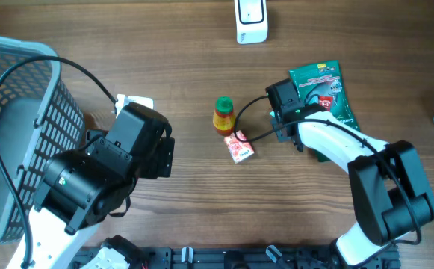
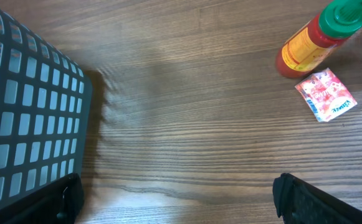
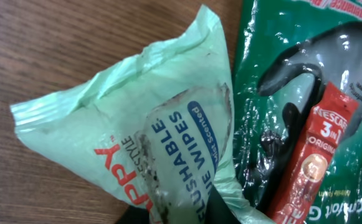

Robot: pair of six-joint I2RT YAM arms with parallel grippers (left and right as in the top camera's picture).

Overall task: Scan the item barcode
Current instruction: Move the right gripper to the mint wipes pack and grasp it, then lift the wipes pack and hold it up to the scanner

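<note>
Left arm (image 1: 97, 172): jaws wide apart; right arm (image 1: 336, 138) extended, jaws apparently pinched together.

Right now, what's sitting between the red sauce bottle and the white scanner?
Nothing. The overhead view shows only bare wooden table between the sauce bottle and the white scanner.

Matt wood-grain table (image 1: 202, 202), crinkled pale plastic wipes pack (image 3: 137, 124), glossy green plastic bag (image 3: 274, 37), plastic lattice basket (image 2: 31, 112)
</note>
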